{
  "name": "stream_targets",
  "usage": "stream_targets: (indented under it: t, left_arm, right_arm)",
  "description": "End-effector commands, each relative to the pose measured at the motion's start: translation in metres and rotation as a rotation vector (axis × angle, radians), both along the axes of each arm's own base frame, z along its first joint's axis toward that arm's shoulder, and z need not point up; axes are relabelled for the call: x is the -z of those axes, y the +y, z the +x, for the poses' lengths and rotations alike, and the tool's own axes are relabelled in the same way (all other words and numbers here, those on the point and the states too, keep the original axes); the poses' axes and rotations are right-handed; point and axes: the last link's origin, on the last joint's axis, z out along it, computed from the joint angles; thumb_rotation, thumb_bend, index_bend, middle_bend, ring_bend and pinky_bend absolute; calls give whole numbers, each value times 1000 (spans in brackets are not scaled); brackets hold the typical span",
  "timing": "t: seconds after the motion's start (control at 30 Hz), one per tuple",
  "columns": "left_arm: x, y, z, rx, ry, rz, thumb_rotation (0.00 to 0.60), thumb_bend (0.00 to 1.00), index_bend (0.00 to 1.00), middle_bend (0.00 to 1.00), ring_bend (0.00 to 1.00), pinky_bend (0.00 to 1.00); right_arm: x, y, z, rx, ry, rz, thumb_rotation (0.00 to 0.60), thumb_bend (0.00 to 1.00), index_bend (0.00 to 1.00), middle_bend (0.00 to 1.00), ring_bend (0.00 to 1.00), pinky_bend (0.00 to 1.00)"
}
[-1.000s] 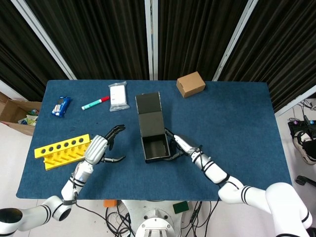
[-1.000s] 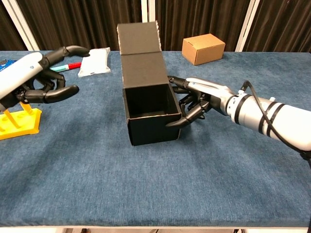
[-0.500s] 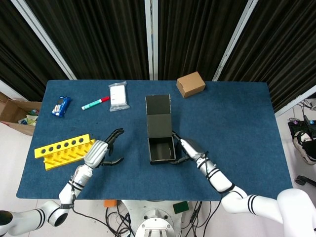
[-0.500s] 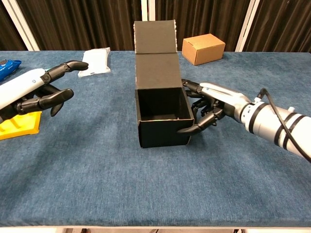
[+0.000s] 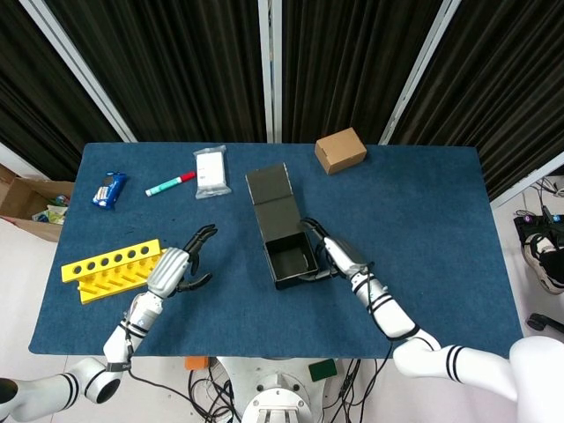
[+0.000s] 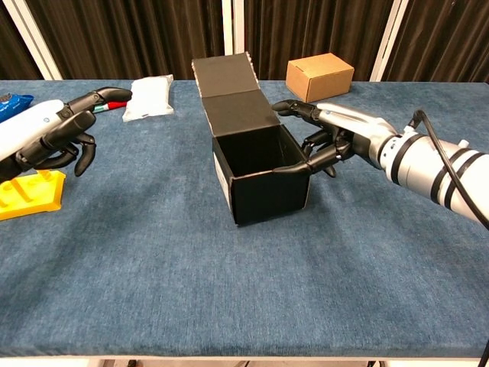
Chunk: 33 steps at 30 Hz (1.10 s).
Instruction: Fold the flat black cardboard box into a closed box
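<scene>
seemingly box (image 6: 260, 180) in right hand (image 6: 330, 134)

head: above me, looking steeply down, far | chest: low, near, facing across table (image 6: 229, 306) | shared: probably the whole middle, black box (image 5: 284, 231)

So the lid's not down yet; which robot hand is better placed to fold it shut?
Probably the left robot hand: it holds nothing, while the right robot hand rests against the black box, whose lid stands open.

Matt black cardboard box (image 6: 260, 172) on a rough blue cloth table cover (image 6: 229, 290).
</scene>
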Motion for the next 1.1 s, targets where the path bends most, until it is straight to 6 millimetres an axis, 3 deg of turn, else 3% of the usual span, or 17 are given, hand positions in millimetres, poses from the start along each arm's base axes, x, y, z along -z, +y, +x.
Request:
stream_targets:
  t: [0.03,0.1,0.23,0.43,0.6,0.7,0.77,0.87,0.97,1.1]
  left_arm:
    - [2,-1,-1,-7,16,-6,0,92,37,21,696,987]
    - [5,-1,-1,-9,31,-11,3,92,37,21,696,987]
    - [10,-3,-1,-22,32,-38,105,93,37,21,696,987]
    - [23,-1,5,-48,29,-108,133,92,25,5,696,988]
    - [33,-1,11,-75,15,-166,331,92,0,0,696,987]
    - [39,-1,14,-85,4,-183,383,92,0,0,696,987]
    - [43,0,18,-92,-10,-190,401,93,0,0,696,988]
    - [47,0,22,-97,-29,-199,403,92,0,0,696,988]
    - [51,-1,25,-96,-33,-216,405,92,0,0,696,988]
    - [55,-3,25,-94,-23,-224,405,92,0,0,696,988]
  right_arm:
    - [-2,2,-1,9,-4,19,502,0,0,0,532,784]
    - [-5,6,-6,14,2,22,502,0,0,0,532,784]
    - [-18,14,-21,26,7,6,503,0,0,0,534,784]
    - [-40,22,-29,13,-36,-32,504,0,0,0,536,785]
    - [-75,22,-32,30,-102,-77,505,0,0,0,539,803]
    - [-93,23,-36,37,-92,-83,505,11,0,18,553,828]
    - [-100,26,-43,41,-47,-65,504,84,0,57,563,843]
    - [-100,31,-56,60,28,-12,503,203,0,95,564,848]
    - [-86,38,-65,84,63,65,505,307,0,99,564,848]
    - [-60,42,-65,73,80,154,506,326,0,90,564,848]
